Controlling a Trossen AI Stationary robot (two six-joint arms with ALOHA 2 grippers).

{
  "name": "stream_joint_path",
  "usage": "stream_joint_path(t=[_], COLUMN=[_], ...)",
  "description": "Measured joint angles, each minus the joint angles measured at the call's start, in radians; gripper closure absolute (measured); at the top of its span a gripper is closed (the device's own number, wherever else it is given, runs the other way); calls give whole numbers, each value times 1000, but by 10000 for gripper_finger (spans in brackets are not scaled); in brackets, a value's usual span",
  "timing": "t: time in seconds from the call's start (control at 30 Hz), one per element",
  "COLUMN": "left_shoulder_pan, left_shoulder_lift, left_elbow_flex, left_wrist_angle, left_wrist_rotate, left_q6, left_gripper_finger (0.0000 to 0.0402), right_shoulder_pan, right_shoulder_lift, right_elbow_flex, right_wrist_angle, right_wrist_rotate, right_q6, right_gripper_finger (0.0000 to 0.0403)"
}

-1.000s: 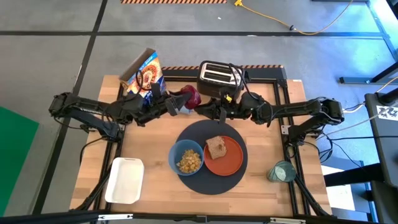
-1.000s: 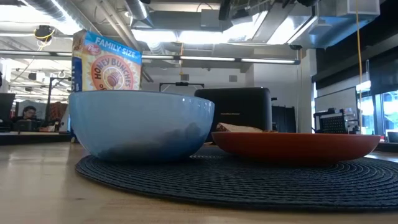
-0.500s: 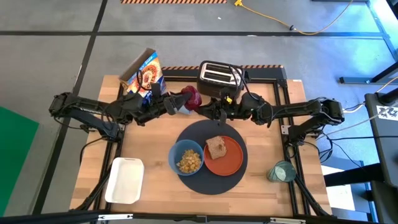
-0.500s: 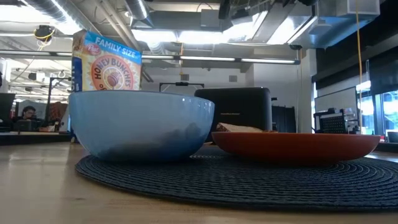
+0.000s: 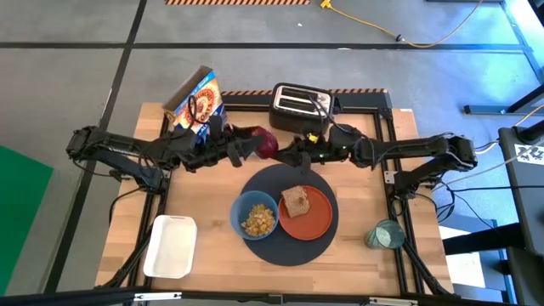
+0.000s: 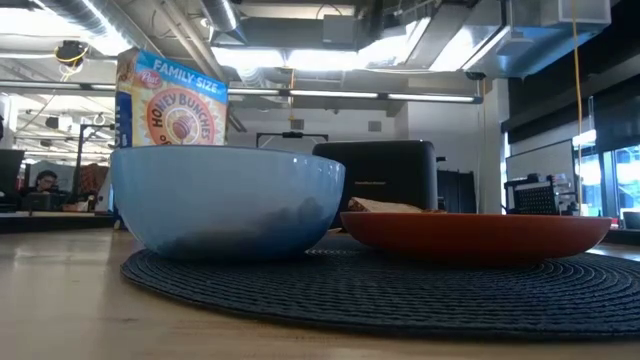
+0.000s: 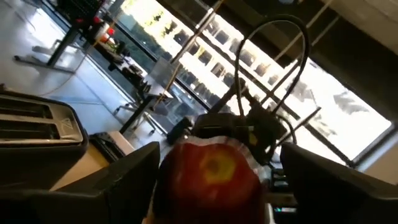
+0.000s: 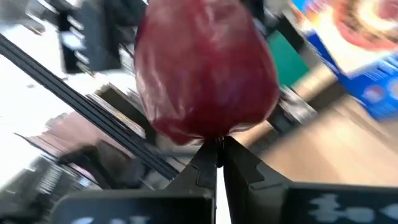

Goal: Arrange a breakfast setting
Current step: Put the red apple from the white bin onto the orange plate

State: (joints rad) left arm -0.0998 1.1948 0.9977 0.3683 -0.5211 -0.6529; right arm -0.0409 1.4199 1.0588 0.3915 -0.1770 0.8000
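We are noting the left pincer [image 5: 252, 146] releasing the small red fruit [image 5: 266, 144] beside the black toaster [image 5: 297, 105]; the right pincer [image 5: 291, 155], closed, is holding it by the stem. We are judging it firm, smooth, slippery; grip its widest sides.

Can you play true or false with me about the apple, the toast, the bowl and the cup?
1. The right end effector holds the apple. True.
2. The toast sits in the toaster. False: it lies on the orange plate.
3. The blue bowl is empty. False: it has cereal in it.
4. The teal cup stands off the dark mat, near the table's right edge. True.
5. The right end effector is at the apple, closed, with the stem between its fingers. True.
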Motion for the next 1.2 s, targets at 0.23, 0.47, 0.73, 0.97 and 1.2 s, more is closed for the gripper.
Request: stream_joint_path(t=[0.23,0.47,0.73,0.97,1.2], left_shoulder_pan=[0,-8,-33,-46,-46], left_shoulder_lift=[-13,-12,-12,-13,-12], left_elbow_flex=[0,0,0,0,0], left_wrist_angle=[-134,-157,-193,-287,-346], left_wrist_rotate=[68,133,158,138,138], left_q6=[1,10,61,63,63], left_gripper_finger=[35,32,35,35,35], right_shoulder_pan=[-13,-26,66,155,166], right_shoulder_lift=[-141,-248,-250,-192,-54], right_elbow_flex=[0,0,0,0,0], right_wrist_angle=[-397,-832,-1248,-1449,-1402], right_wrist_rotate=[9,-67,-203,-302,-471], right_q6=[-35,58,175,329,371], right_gripper_finger=[402,402,402,402,400])
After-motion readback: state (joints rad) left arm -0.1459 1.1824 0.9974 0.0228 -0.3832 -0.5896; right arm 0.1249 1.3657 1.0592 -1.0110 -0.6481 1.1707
